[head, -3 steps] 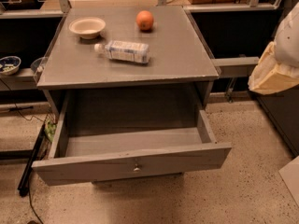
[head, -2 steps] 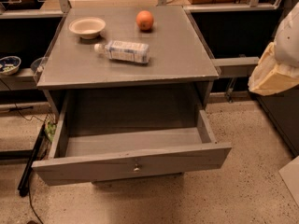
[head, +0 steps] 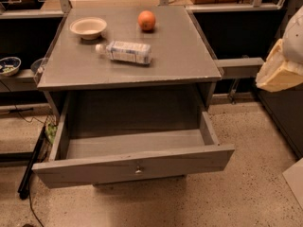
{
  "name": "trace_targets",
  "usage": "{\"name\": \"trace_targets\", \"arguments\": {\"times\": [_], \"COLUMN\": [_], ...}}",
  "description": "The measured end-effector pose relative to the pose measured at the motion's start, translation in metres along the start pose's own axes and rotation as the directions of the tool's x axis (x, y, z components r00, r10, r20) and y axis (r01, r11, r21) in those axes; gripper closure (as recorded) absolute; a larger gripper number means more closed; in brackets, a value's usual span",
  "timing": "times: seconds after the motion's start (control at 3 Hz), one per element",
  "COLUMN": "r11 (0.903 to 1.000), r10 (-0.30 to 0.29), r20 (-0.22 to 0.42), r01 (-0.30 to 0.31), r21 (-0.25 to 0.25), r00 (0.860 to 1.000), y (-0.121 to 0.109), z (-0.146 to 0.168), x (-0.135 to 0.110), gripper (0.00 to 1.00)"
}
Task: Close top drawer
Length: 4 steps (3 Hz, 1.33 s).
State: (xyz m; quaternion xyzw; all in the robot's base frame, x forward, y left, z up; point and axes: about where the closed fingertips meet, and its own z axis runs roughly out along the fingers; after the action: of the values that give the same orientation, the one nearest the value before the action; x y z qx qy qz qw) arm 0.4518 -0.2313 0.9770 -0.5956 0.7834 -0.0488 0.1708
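One top drawer [head: 135,163] open, long axis left-right, front toward camera; claw [head: 280,66] far right, state unclear.

No legible text; bottle [head: 124,51] label unreadable, well left of gripper [head: 278,71] at right edge

Visible only at the right edge of the view: a smooth, rounded white arm shell [head: 296,34], and just beneath it the gripper [head: 279,72], a cream-yellow blocky form of flat angled faces, paler across the top and tan along the lower edge.
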Motion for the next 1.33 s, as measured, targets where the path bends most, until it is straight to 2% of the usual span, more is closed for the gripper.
{"name": "trace_targets", "arguments": {"times": [0.33,1.0,1.33], "r11": [0.9963,0.9839,0.9836], "r10": [0.079,0.173,0.175], "r20": [-0.031,-0.077,-0.077], "r01": [-0.078,-0.169,-0.170], "r21": [0.037,0.059,0.059], "r00": [0.996,0.982,0.982], "y": [-0.027,-0.061,-0.061], "z": [0.033,0.062,0.063], "x": [0.040,0.083,0.084], "gripper": [1.00,1.00,1.00]}}
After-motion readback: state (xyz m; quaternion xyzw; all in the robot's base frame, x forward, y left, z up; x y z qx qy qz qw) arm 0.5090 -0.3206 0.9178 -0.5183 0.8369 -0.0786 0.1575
